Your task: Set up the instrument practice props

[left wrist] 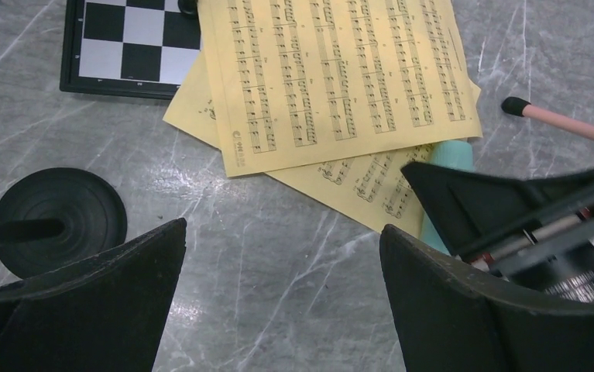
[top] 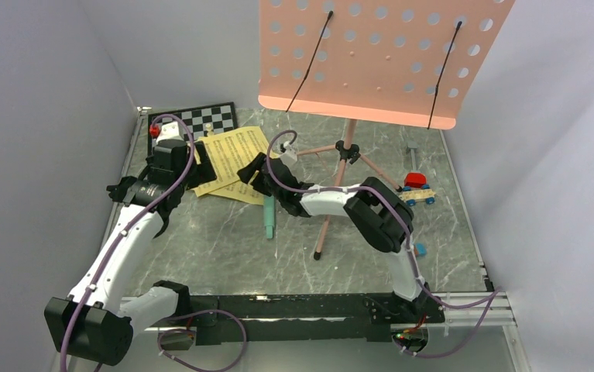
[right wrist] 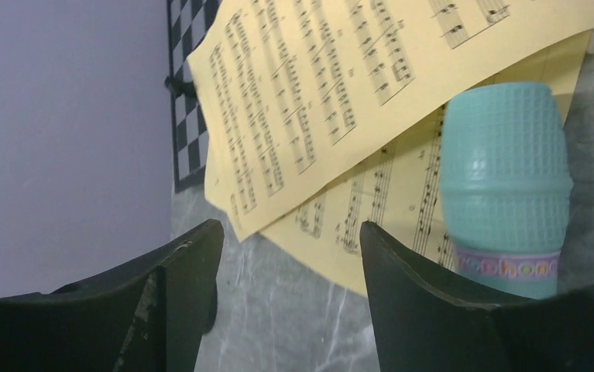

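Observation:
The pink perforated music stand [top: 371, 58] stands on thin tripod legs [top: 332, 209] at the back middle. Two yellow sheet-music pages [top: 231, 159] lie flat left of it, also in the left wrist view [left wrist: 332, 77] and right wrist view [right wrist: 317, 85]. The mint-green microphone tube [top: 269, 217] lies on the table, its head [right wrist: 506, 178] on the lower page's edge. The small black round-base stand [left wrist: 57, 213] sits beside my left fingers. My left gripper [left wrist: 283, 229] is open and empty over bare table near the pages. My right gripper [right wrist: 291, 225] is open and empty at the pages' near corner, left of the tube.
A black-and-white chessboard [top: 197, 118] lies at the back left, partly under the pages. A red-and-grey toy tool and a wooden toy car with blue wheels sit right of the stand; a small blue block [top: 420, 249] lies nearer. Grey walls close in left and right. A stand leg [left wrist: 564, 124] reaches toward the grippers.

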Available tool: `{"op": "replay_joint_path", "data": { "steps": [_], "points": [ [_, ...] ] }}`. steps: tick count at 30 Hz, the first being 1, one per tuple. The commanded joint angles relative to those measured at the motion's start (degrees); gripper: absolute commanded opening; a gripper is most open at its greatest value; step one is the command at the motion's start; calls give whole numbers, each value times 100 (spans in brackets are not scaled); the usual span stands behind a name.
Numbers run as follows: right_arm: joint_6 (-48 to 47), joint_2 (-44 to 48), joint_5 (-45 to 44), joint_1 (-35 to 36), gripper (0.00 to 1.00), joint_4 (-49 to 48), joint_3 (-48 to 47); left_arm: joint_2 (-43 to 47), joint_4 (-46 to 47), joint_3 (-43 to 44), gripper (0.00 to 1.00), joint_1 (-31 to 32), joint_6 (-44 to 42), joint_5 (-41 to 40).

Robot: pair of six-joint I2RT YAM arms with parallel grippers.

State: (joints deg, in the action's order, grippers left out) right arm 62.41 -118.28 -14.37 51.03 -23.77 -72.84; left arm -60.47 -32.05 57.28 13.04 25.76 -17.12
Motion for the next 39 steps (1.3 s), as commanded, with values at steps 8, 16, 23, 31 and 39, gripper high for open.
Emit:
{"op": "replay_joint_path", "data": {
  "steps": [8,16,23,31,39],
  "points": [
    [1544,-646,25,-238,75,233,-760,132,173,194,99,-91,-105,521],
    [1737,-928,-113,-384,75,601,-1046,99,263,154,99,-135,-89,728],
    [1717,-1126,-234,-486,75,574,-1190,67,313,141,99,-144,-89,828],
    [1417,-1254,-326,-588,75,-656,-891,52,350,136,99,-144,-115,899],
    [1168,-1435,-307,-620,72,-2079,-626,61,385,116,99,-144,-141,960]
  ]
}}
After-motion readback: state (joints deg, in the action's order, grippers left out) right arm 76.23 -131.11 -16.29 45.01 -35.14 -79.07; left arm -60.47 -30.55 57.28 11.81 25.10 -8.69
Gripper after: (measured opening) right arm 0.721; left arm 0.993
